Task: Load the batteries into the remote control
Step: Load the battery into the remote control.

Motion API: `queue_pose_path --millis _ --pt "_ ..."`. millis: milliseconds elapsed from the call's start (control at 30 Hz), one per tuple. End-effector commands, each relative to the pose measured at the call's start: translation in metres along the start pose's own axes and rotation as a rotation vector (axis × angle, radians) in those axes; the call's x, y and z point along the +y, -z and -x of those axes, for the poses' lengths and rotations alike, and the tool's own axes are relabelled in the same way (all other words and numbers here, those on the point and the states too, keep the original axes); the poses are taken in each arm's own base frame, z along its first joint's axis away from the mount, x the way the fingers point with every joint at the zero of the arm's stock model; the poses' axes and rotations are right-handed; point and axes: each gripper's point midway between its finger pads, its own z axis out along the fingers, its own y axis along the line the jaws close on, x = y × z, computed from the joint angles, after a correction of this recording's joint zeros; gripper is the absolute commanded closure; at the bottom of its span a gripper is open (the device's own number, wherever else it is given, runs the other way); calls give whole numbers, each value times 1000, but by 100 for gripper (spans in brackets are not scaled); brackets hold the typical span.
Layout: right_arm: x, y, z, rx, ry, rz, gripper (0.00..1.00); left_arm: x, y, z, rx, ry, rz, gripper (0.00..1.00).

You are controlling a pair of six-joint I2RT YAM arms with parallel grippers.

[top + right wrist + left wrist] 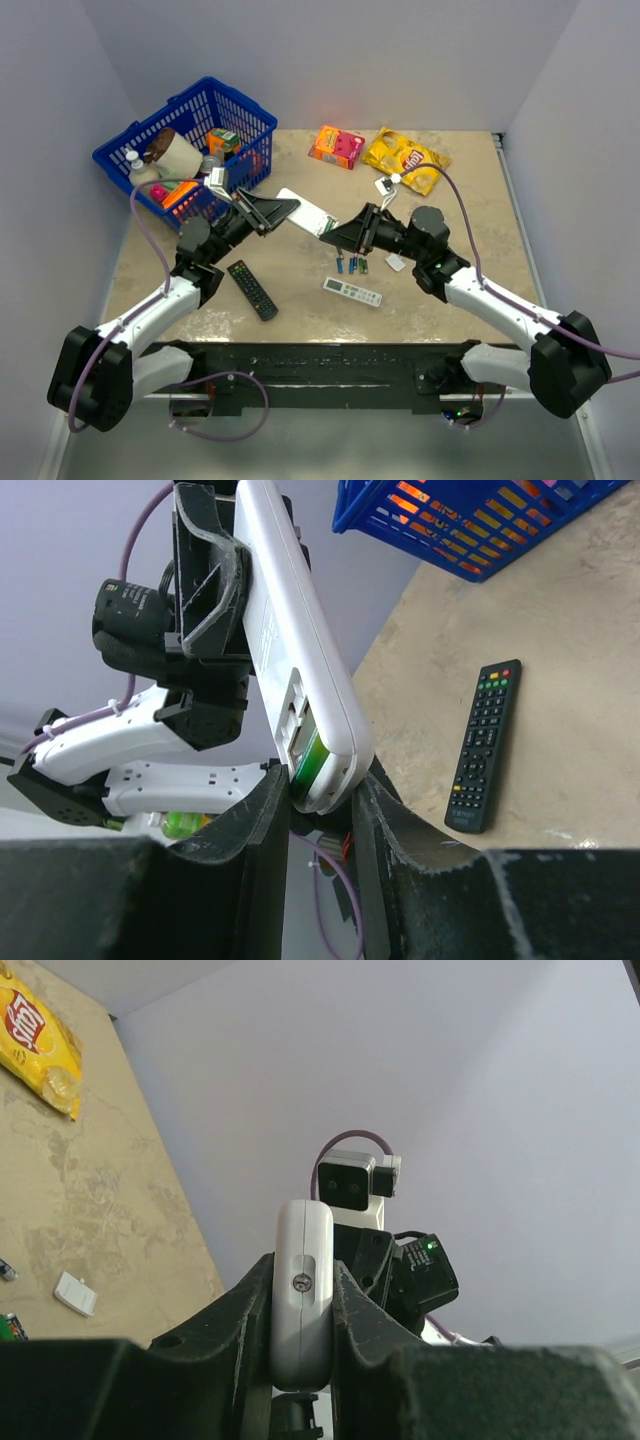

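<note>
Two green batteries [308,760] seated, right wrist and top views; left gripper [300,1290] clamps remote control [290,630], right gripper [325,790] hold unclear

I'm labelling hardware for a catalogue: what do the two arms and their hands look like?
The left arm and right arm have white links and bulky black joints. The left hand and right hand are black wedges with two flat fingers each. A purple cable runs along each arm.

The remote control [306,211] is white, the basket [243,100] blue
</note>
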Motion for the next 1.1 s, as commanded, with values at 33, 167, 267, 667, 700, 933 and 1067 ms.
queue_pose_path --millis 33,167,267,667,700,933,1067 --pt "-64 12 -11 6 -33 -245 67 -119 22 -5 30 -121 -368 100" --pt "-49 14 2 -22 44 -226 55 -105 17 -3 20 -173 -295 100" --pt "-40 16 8 -38 84 -212 48 -98 15 -2 13 -198 -258 100" --pt "-5 20 25 -92 152 -116 45 -87 14 -2 12 -193 -217 100" --pt "-1 20 28 -97 159 -111 45 -86 14 -2 11 -197 -213 100" --pt "7 31 53 -174 239 -193 43 -81 16 1 -7 -337 -171 100" --pt "11 36 59 -177 242 -242 43 -79 19 4 -23 -434 -152 100"
